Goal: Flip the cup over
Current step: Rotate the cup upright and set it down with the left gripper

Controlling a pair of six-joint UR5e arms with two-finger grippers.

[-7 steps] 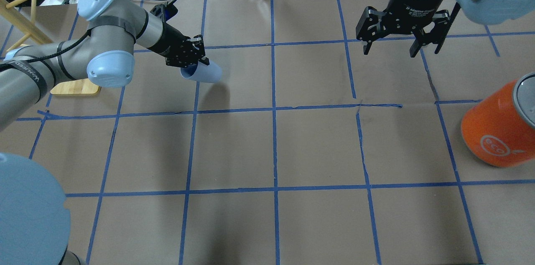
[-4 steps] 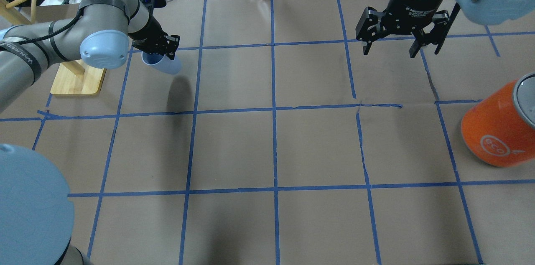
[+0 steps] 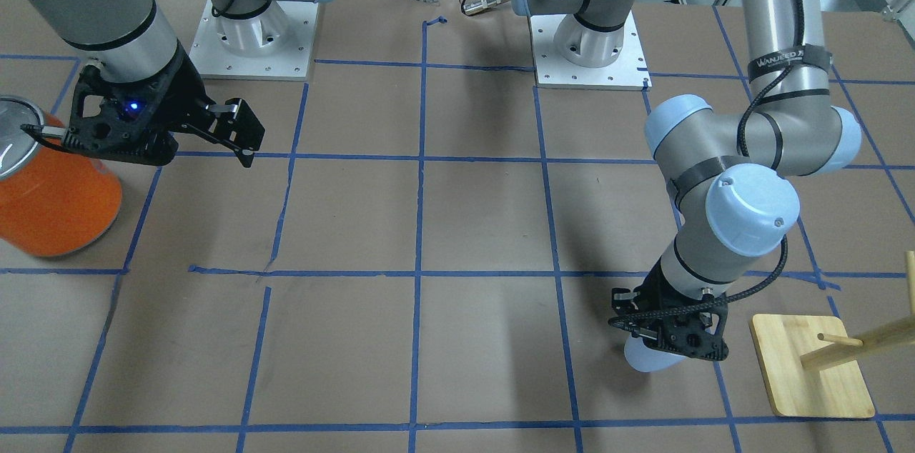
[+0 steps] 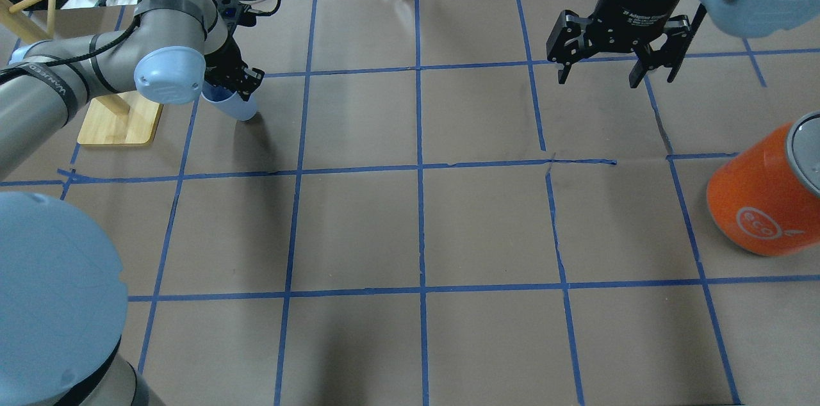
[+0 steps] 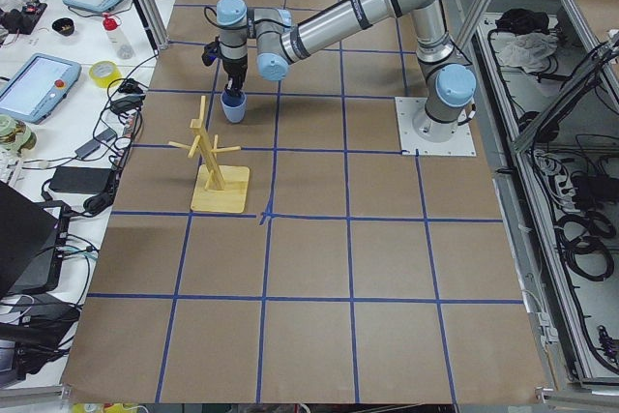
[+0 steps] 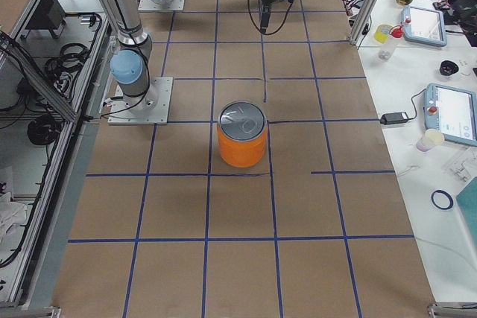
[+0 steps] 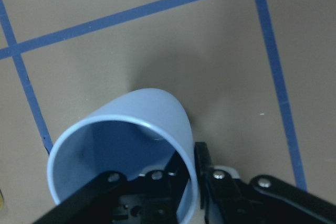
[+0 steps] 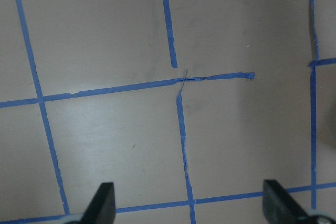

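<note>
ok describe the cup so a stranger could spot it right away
Find the wooden peg rack at the overhead view's left edge. Beside its base, the left gripper pinches the tilted cup by its rim. It is small, pale blue, handleless, unlike the big orange can.

An orange can (image 6: 241, 148) stands upright on the taped table (image 6: 320, 251), well apart from the right gripper (image 6: 263, 20).

The pale blue cup (image 4: 238, 109) is tilted, open mouth upward.

Robot lab: taped-grid table (image 4: 487, 227), teach pendant (image 6: 453, 113)
</note>
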